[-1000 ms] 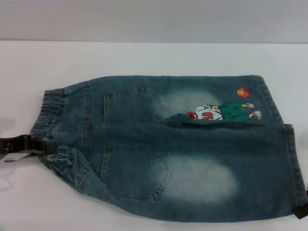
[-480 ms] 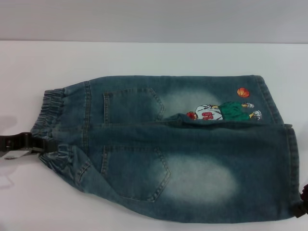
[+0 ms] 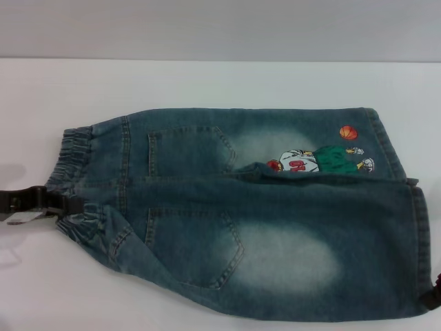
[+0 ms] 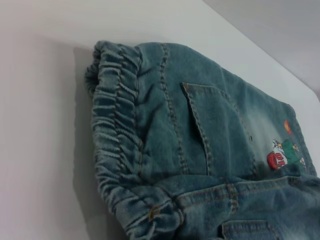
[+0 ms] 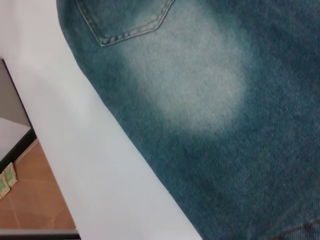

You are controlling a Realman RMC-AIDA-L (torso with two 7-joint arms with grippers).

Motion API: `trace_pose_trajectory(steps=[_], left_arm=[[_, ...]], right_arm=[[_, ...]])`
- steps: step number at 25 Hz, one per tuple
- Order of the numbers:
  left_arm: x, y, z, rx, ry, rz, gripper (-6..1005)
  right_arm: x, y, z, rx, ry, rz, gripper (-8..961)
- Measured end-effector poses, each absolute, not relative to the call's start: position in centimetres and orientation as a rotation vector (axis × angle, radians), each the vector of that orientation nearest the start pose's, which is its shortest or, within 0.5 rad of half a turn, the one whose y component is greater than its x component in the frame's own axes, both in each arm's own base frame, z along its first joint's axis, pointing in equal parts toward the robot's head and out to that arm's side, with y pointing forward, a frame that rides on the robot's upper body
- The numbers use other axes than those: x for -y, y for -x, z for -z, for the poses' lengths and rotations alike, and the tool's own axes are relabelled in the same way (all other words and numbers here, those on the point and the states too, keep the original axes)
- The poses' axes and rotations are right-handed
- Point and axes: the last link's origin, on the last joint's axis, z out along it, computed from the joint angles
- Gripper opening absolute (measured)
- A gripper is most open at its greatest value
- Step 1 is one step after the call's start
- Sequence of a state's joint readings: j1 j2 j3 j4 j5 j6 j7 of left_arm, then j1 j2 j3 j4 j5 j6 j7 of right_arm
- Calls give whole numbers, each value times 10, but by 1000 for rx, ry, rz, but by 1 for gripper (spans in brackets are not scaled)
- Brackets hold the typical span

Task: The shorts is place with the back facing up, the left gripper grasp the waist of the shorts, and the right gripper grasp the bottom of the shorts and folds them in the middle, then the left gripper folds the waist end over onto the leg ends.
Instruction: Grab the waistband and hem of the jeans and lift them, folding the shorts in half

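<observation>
Blue denim shorts [image 3: 262, 207] lie flat on the white table [image 3: 207, 83], back pockets up. The elastic waist [image 3: 72, 158] is at the left and the leg ends at the right. My left gripper [image 3: 65, 207] reaches in from the left edge and is shut on the near part of the waist, where the cloth bunches. The left wrist view shows the gathered waistband [image 4: 117, 135] close up. My right gripper [image 3: 433, 298] shows only as a dark tip at the near right corner, against the leg hem. The right wrist view holds the faded near leg [image 5: 210, 85].
A cartoon print with a basketball [image 3: 317, 162] is on the far leg. The right wrist view shows the table's near edge [image 5: 85, 165] running beside the shorts, with brown floor [image 5: 30, 200] below it. A grey wall [image 3: 220, 27] stands behind the table.
The left gripper has shifted slightly up and right with the waist, and the cloth there bunches more. The right gripper's tip has stayed at the hem corner, moving only a little.
</observation>
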State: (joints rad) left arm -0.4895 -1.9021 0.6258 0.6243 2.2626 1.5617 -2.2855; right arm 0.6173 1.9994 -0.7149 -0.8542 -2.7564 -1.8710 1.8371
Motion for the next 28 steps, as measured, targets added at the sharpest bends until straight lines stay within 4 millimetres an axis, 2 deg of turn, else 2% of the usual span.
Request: trace_pose_trajectory(steps=[4,6,15,22,28], left_arm=[[-315,338,-60,1896,2218,411,38],[-316,338,-61,1895,2215,418,38],[-322,334,-66,1822,2193,543,37],[-333,331,-72,1779,2121,673,37],[-345,327,-79,1748,2052,774,38]], right_arm=[[-297,-305,-48,-1168,2955,408,5],[-297,-305,-49,-1147,2956,375,3],[-303,-302,-68,-965,2897,-53,-1],[-304,-302,-94,-754,2674,-521,-1],[-309,-313,-107,-737,2467,-654,0]])
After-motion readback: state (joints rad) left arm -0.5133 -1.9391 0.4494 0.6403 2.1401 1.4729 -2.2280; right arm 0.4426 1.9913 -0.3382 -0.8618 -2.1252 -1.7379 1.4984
